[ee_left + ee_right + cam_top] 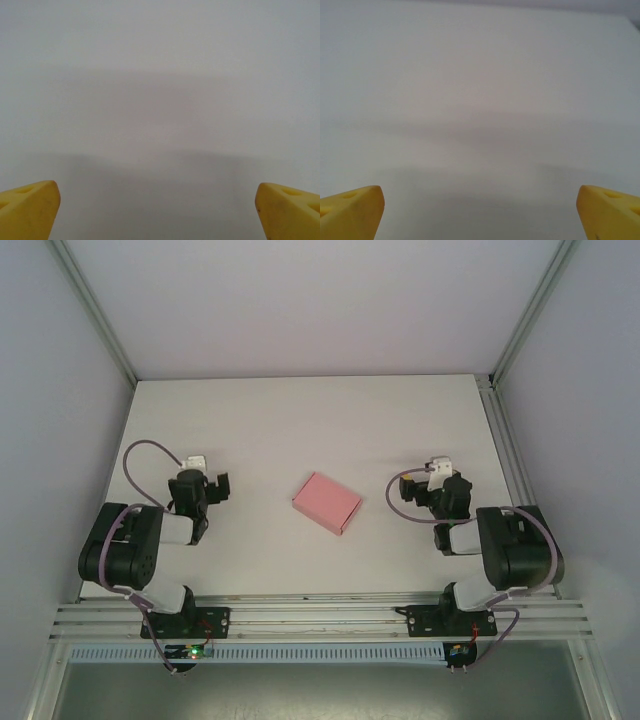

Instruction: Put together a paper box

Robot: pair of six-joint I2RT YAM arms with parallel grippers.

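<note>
Top external, paper box (326, 502) closed, on table (300, 420)

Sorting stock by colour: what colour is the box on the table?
The box is plain pink; the top external view shows it best.

A white table (300, 430) is sitting among pale walls (300, 300) rising behind and beside it; aluminium rails (320, 615) are running along the table's near edge.

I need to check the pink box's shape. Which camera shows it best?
Top external: the paper box lies whole and unobstructed on the table. Both wrist cameras face plain white surface past their yellow fingertips.
</note>
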